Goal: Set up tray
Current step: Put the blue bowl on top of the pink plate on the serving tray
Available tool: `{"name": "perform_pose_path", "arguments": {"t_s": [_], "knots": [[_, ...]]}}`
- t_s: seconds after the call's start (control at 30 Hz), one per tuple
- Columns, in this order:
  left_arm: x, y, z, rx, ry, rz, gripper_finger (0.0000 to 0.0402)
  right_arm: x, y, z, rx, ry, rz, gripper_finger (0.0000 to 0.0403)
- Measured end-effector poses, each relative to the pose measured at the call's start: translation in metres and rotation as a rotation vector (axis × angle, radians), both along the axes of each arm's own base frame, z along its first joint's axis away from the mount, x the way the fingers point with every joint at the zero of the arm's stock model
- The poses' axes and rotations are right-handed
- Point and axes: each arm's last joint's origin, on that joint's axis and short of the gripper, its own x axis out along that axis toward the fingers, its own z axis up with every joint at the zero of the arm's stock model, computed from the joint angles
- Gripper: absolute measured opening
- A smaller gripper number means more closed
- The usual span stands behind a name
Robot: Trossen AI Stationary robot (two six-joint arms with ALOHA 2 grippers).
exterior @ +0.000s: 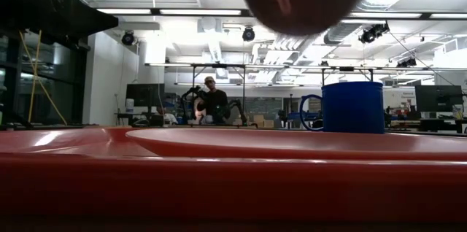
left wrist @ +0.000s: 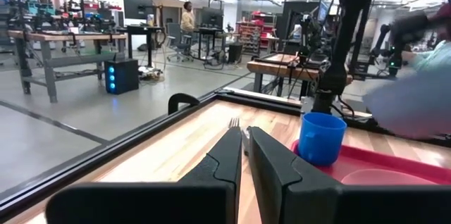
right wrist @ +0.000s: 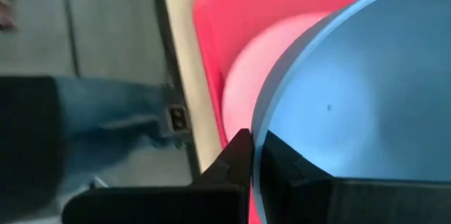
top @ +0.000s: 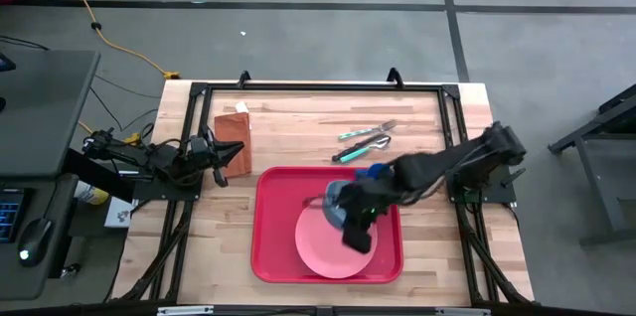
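- Holding a pale blue bowl (right wrist: 352, 83) by its rim, the right pincer (top: 350, 219) hovers over the red tray (top: 273, 246); in the right wrist view its two dark fingers (right wrist: 236, 155) pinch the rim edge between them.
- The tray lies on the wooden table (top: 298, 122), near the front edge and roughly centred, with a round pink plate (top: 323, 251) lying in it and a blue cup (top: 373, 171) standing at its far right corner.
- The right arm reaches in from the right side of the table, bent at the elbow, wrist angled down over the plate.
- The left pincer (top: 221, 167) waits at the left side of the table, beside a brown napkin (top: 232, 135); its fingers (left wrist: 229, 157) are pressed nearly together, holding nothing.
- A fork and a spoon (top: 366, 137) lie on bare wood beyond the tray.
- Judging by its look, the tray is stiff, light moulded plastic with a smooth, likely slippery surface; its raised rim is the natural place to grip, best along a long side so it stays level.
- Loaded with plate, cup and bowl, it would probably tip if lifted from one corner.
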Motion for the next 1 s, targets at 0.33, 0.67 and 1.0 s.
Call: {"name": "perform_pose_path", "arguments": {"t_s": [0.33,0.67,1.0], "knots": [[0.000,0.000,0.000,-0.006,-0.006,-0.003,0.0060,0.036,0.011,-0.071,-0.090,0.206,-0.112,0.0000],[0.000,0.000,0.000,0.002,0.003,-0.014,0.0060,0.053,0.012,-0.095,-0.039,0.242,-0.284,0.0000],[0.000,0.000,-0.002,0.010,0.026,-0.014,0.0060,0.053,0.033,-0.100,0.043,0.244,-0.321,0.0000]]}}
